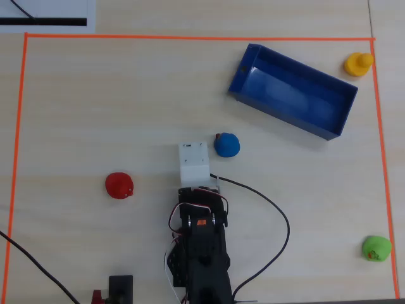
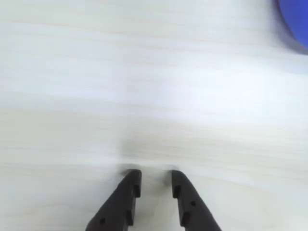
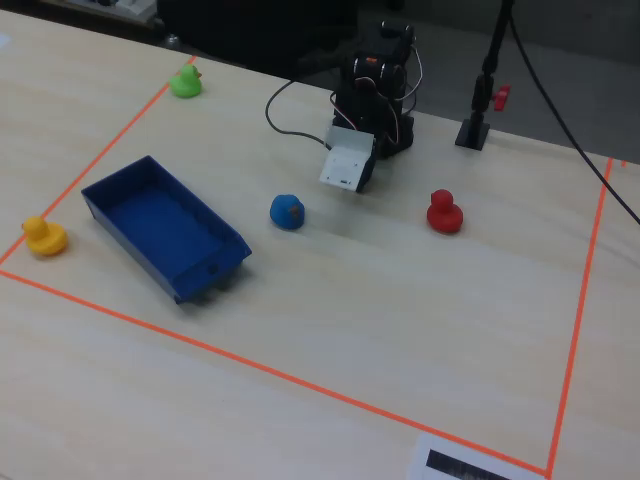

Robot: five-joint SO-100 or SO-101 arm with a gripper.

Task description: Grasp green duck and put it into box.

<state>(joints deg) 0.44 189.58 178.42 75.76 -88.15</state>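
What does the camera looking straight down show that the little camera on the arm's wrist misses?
Only the overhead view shows the green duck, red duck, yellow duck, the open blue box, the orange tape border and the arm itself. Only the wrist view shows the gripper up close, its two black fingertips a little apart with nothing between them. Both show the pale wooden table, and a blue edge at the wrist view's corner is probably the blue duck.

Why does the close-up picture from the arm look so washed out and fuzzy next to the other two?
In the wrist view the pale table is overexposed and soft, the gripper dark, the blue duck a blur at the corner. The overhead view is evenly lit; the box floor shows faint glare. The fixed view is sharp, with soft shadows beside the box.
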